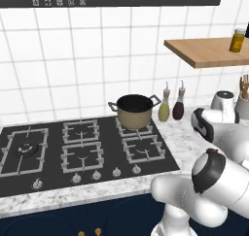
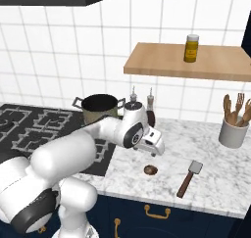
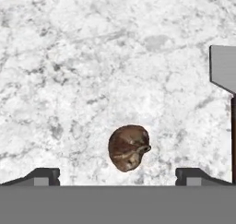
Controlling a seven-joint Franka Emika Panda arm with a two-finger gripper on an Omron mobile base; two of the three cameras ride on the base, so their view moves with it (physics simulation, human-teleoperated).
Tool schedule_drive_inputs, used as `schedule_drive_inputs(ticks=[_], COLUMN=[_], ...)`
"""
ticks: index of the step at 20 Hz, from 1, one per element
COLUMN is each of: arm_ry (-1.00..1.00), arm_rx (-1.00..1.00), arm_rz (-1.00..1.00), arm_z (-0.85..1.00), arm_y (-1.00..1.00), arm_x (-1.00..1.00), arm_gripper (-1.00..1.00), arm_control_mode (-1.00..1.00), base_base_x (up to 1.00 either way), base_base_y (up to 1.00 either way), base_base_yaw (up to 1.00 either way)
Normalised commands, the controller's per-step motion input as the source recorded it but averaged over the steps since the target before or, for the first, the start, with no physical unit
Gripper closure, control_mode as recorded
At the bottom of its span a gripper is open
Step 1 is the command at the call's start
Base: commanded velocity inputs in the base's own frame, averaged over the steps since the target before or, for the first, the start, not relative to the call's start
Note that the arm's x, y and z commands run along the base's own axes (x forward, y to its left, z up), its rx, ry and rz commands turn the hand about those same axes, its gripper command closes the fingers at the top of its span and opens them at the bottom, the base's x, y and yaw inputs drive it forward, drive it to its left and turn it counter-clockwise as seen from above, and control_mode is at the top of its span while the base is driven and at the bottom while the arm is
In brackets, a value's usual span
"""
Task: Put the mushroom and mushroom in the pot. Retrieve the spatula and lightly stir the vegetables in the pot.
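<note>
**Marble tabletop, brown mushroom under a wide pincer**

Marble, white with grey veining, covers the tabletop (image 2: 215, 173) on which the work lies. The pincer (image 3: 118, 174) hangs over it with its two small dark fingertips (image 3: 44, 176) spread wide and nothing between them. In the right base view the pincer (image 2: 153, 151) hangs just above the stone, a little clear of it.

Directly below the pincer, in the gap between its tips, lies one mushroom (image 3: 128, 147): a small rounded lump, glossy dark brown with paler tan patches and a wrinkled, uneven surface, resting on the marble and touching neither tip. In the right base view the same mushroom (image 2: 151, 170) is a small dark blob just under the pincer.

To the pincer's right lies the spatula (image 2: 189, 178), flat on the stone, with a squarish grey blade and a slim dark brown handle; its blade (image 3: 223, 68) is matt and smooth, with clean straight edges.

Well behind the pincer and to its left stands the pot (image 1: 134, 111) on a rear burner of the black stove (image 1: 48, 152): a short round vessel with a tan-beige body, dark rim and dark inside, and two black side handles. Just beside it stand two slim bottles (image 1: 171, 106). Far to the pincer's right, a pale cylindrical holder (image 2: 232, 131) carries wooden utensils. A wooden shelf (image 2: 162, 60) above bears a yellow jar (image 2: 191, 48).
</note>
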Motion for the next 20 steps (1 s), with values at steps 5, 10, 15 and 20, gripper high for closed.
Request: schedule_drive_inputs(ticks=[5, 10, 15, 20], arm_ry=[0.06, 0.08, 0.02, 0.01], arm_rx=[0.02, 0.06, 0.03, 0.0], arm_rz=[0.06, 0.1, 0.1, 0.1], arm_z=[-0.58, -0.51, -0.34, -0.31], arm_y=[-0.33, -0.16, -0.07, -0.05], arm_x=[-0.09, 0.0, 0.0, 0.13], arm_gripper=[-1.0, -1.0, -1.0, -1.0], arm_control_mode=[-1.0, -1.0, -1.0, -1.0], base_base_x=[0.0, 0.0, 0.0, 0.0], base_base_y=[0.0, 0.0, 0.0, 0.0], base_base_yaw=[0.0, 0.0, 0.0, 0.0])
